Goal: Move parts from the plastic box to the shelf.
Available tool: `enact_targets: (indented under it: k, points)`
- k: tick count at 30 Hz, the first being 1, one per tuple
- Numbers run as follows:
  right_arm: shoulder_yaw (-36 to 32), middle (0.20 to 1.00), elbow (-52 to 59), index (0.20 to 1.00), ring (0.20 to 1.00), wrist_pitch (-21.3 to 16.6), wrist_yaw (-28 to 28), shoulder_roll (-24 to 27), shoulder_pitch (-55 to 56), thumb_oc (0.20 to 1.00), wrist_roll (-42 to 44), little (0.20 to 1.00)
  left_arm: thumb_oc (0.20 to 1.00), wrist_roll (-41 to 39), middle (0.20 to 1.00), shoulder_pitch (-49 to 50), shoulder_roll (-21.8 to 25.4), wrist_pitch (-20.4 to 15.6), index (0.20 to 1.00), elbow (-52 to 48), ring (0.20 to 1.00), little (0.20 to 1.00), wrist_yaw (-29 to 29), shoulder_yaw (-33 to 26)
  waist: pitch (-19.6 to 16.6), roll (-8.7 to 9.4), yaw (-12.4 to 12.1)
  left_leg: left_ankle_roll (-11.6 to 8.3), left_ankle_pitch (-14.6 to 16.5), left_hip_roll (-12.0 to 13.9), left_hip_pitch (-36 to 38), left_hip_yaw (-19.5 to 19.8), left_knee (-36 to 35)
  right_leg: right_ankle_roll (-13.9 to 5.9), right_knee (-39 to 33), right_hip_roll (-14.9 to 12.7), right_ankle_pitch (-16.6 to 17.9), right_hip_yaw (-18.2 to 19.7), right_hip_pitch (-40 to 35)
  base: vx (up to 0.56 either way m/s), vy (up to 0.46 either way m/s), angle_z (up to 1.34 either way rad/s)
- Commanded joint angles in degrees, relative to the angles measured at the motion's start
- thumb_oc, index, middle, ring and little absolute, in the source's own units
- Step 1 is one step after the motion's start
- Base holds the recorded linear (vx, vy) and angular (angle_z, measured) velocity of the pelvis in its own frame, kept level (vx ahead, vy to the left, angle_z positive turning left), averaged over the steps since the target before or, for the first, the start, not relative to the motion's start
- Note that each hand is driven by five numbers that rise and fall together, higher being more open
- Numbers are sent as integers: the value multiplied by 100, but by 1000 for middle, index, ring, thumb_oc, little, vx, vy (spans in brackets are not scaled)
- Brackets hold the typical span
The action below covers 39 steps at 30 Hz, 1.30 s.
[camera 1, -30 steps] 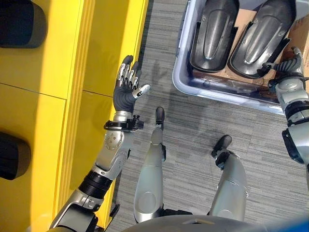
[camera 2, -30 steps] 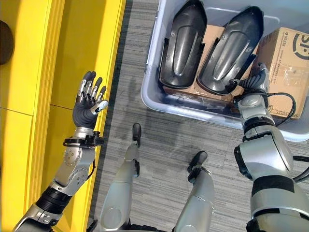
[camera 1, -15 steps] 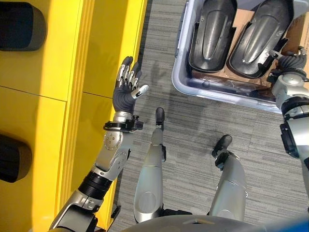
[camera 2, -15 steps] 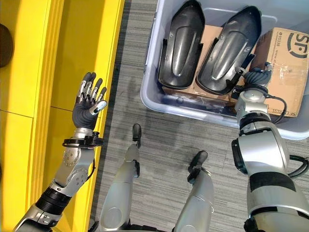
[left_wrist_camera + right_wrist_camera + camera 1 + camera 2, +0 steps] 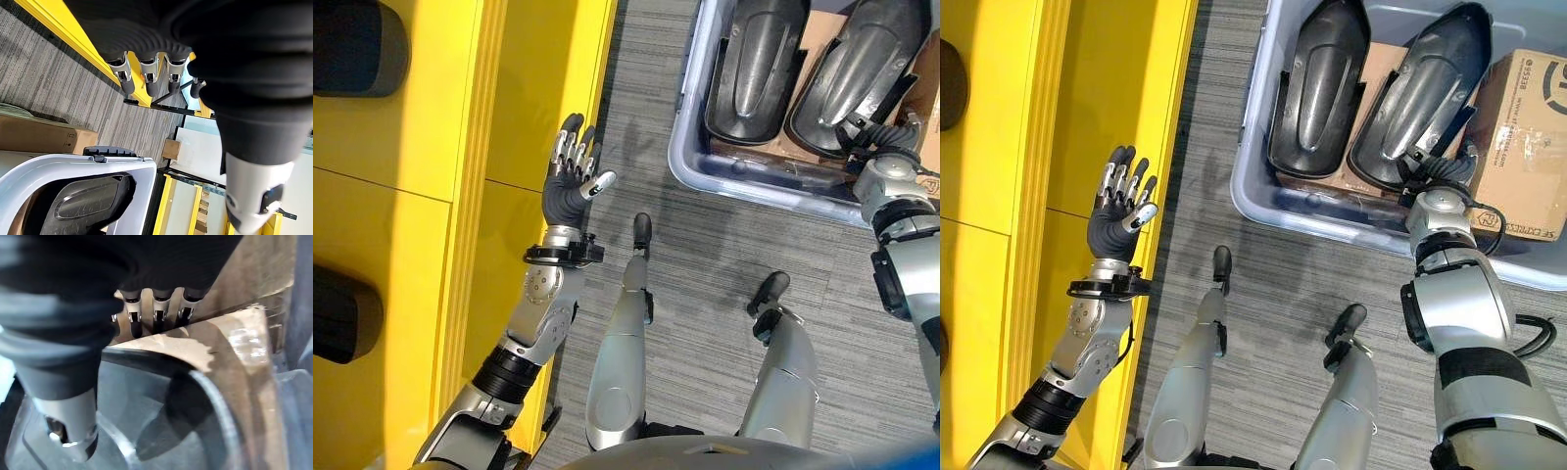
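So the big yellow metal shelf (image 5: 431,147) takes up the whole left side, with a couple of dark rounded parts (image 5: 357,47) sitting in its bays. On the grey striped carpet floor (image 5: 705,245) to the right there's the translucent pale-blue plastic box (image 5: 1263,206), and inside it two long dark-grey moulded plastic shell parts (image 5: 1317,88) lie side by side on top of brown cardboard, with a brown cardboard carton (image 5: 1528,147) just beside the right-hand one. The right hand (image 5: 1438,168) is down in the box at the near end of the right shell part (image 5: 1430,78), and from its wrist view the fingers (image 5: 157,316) look fairly straight, hanging over the cardboard right by the part's curved dark edge (image 5: 205,396), with nothing clamped between them and the thumb. The left hand (image 5: 570,181) is up next to the shelf's front edge, fingers spread and straight, holding nothing.
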<state>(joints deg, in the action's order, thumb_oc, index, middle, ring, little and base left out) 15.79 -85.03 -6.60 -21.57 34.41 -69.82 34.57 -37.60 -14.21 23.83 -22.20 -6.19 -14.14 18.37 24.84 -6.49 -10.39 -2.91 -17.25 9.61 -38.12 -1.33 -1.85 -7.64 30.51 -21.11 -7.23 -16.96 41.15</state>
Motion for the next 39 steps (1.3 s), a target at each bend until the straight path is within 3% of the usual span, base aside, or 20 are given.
enact_targets:
  k: [1, 6, 7, 8, 9, 10, 11, 27, 39]
  points:
    - [128, 1000, 72, 1000, 1000, -56, -85, 329, -381, 1000, -76, 1000, 1000, 95, 1000, -327, 246, -295, 1000, -578, 1000, 1000, -25, -31, 436, -5, -90, -525, 1289, 186, 773, 263, 399, -375, -1749, 67, 1242, 349, -524, -2, 30, 0]
    - [185, 1000, 34, 1000, 1000, -25, -70, 365, -392, 1000, -183, 1000, 1000, 124, 1000, -241, 266, -295, 1000, -652, 1000, 1000, -45, -34, 495, -45, -76, -494, 1423, 142, 519, 271, 686, -363, -1616, 41, 1214, 424, -321, 0, 0, 0]
    - [195, 928, 36, 928, 928, -19, -57, 364, -398, 928, -195, 928, 1000, 116, 1000, -237, 264, -295, 1000, -666, 1000, 1000, -38, -16, 495, -50, -73, -491, 1447, 133, 466, 283, 738, -357, -1591, 34, 1206, 429, -281, 10, 6, 4]
    - [223, 736, 58, 736, 736, -24, -56, 357, -413, 736, -201, 736, 1000, 112, 1000, -232, 274, -296, 1000, -679, 1000, 1000, -36, -14, 495, -62, -67, -481, 1487, 120, 386, 289, 823, -357, -1542, 22, 1198, 459, -208, 14, 12, 6]
    - [246, 429, 84, 429, 429, -28, -42, 334, -415, 429, -219, 429, 1000, 105, 1000, -231, 269, -294, 1000, -682, 1000, 1000, -25, -4, 495, -71, -71, -474, 1516, 88, 293, 293, 894, -355, -1528, 15, 1190, 474, -169, 16, 19, 5]
    - [255, 235, 106, 235, 235, -32, -37, 335, -413, 235, -226, 235, 1000, 100, 1000, -216, 268, -295, 1000, -690, 1000, 1000, -23, -13, 495, -75, -74, -469, 1526, 79, 260, 296, 917, -355, -1525, 8, 1190, 470, -158, 0, 0, 0]
    - [263, 200, 118, 200, 200, -30, -29, 330, -408, 200, -243, 200, 1000, 98, 1000, -211, 263, -296, 1000, -700, 1000, 1000, -24, -14, 495, -80, -76, -465, 1540, 74, 235, 299, 944, -357, -1518, 1, 1191, 475, -151, 0, 0, 0]
    - [319, 200, 223, 200, 200, -56, -44, 292, -319, 200, -454, 200, 1000, 38, 1000, -133, 294, -335, 1000, -704, 1000, 1000, 31, -78, 495, -19, -29, -416, 1643, 6, 395, 266, 1008, -361, -1527, -48, 1194, 485, -341, 0, 0, 0]
    - [-132, 200, 623, 200, 200, -373, -15, 268, 8, 200, 185, 200, 1000, -59, 1000, -49, 358, -348, 1000, -674, 1000, 1000, 151, -118, 481, 112, 49, -424, 1706, 9, 736, 246, 1048, -377, -1627, -35, 1248, 477, -724, 0, 0, 0]
